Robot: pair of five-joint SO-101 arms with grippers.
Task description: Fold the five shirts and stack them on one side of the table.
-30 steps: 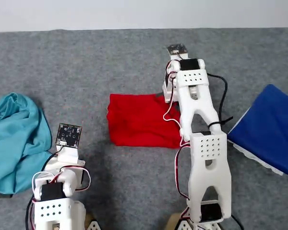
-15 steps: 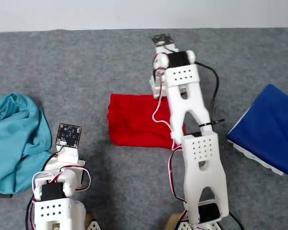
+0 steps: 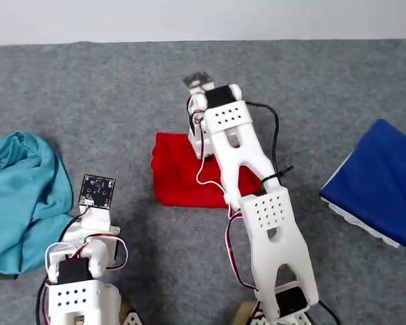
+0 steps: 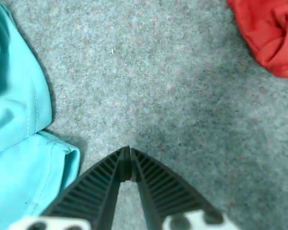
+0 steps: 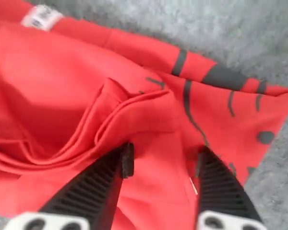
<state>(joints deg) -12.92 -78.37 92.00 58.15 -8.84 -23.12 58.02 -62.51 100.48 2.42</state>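
Note:
A folded red shirt (image 3: pixel 179 172) lies in the middle of the grey table. My right arm stretches over it, its gripper (image 3: pixel 197 132) at the shirt's far edge. In the right wrist view the right gripper (image 5: pixel 163 160) is open just above the rumpled red shirt (image 5: pixel 72 91), nothing between its fingers. A crumpled teal shirt (image 3: pixel 20 196) lies at the table's left. My left gripper (image 4: pixel 130 165) is shut and empty over bare carpet, with the teal shirt (image 4: pixel 14 143) beside it and a red shirt corner (image 4: pixel 271 33) farther off. A folded blue shirt (image 3: pixel 382 179) rests at the right.
The left arm's base and wrist (image 3: pixel 88 237) sit near the front edge. White fabric (image 3: pixel 355 220) peeks from under the blue shirt. Grey carpet (image 3: pixel 108 88) covers the table, with a pale wall beyond its far edge.
My right arm has swung leftward along the red shirt's far edge, from its right end toward the middle. The left arm has stayed still.

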